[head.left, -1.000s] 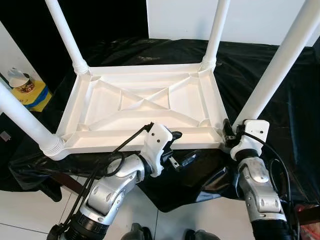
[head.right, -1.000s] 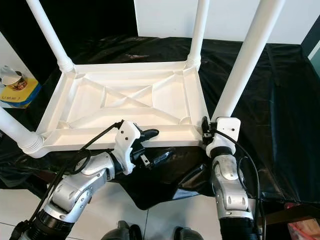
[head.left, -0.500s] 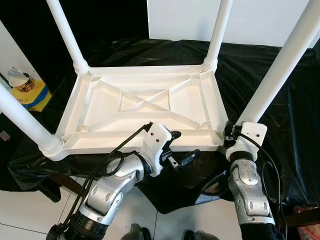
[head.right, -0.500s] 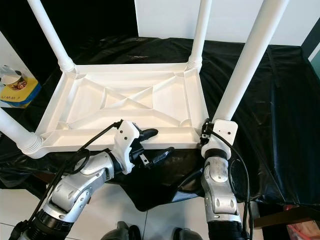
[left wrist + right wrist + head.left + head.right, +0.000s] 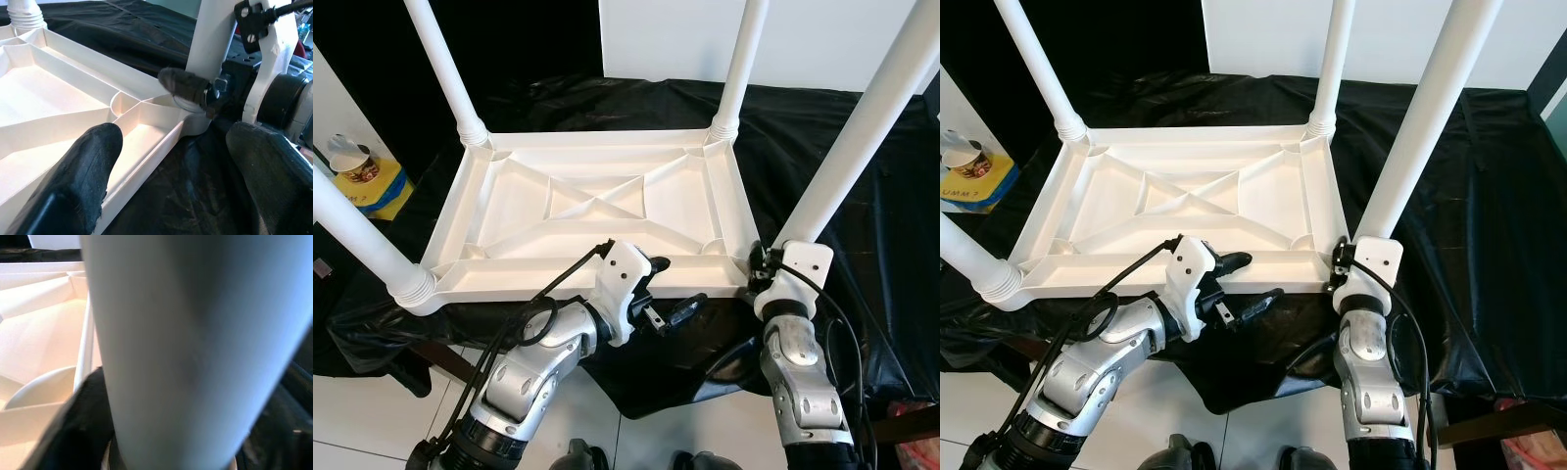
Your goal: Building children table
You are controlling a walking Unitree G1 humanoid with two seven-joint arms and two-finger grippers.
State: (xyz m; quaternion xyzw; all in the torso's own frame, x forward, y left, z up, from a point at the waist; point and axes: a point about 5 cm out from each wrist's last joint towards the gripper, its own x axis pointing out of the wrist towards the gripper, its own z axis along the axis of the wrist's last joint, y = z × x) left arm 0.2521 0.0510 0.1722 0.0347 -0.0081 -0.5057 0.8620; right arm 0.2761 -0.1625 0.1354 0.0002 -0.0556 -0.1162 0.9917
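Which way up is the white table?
Upside down. The white table rests on the black cloth, ribbed underside up, four legs pointing upward. The right gripper is at the near-right leg.

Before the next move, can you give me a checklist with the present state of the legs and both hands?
1. Tabletop lies upside down on the black sheet: ok.
2. Far two legs stand in their corner sockets, e.g. far right leg: ok.
3. Near left leg seated: ok.
4. Right hand at the base of the near right leg: ok.
5. That leg fully seated: cannot tell.
6. Left hand open at the tabletop's near edge: ok.
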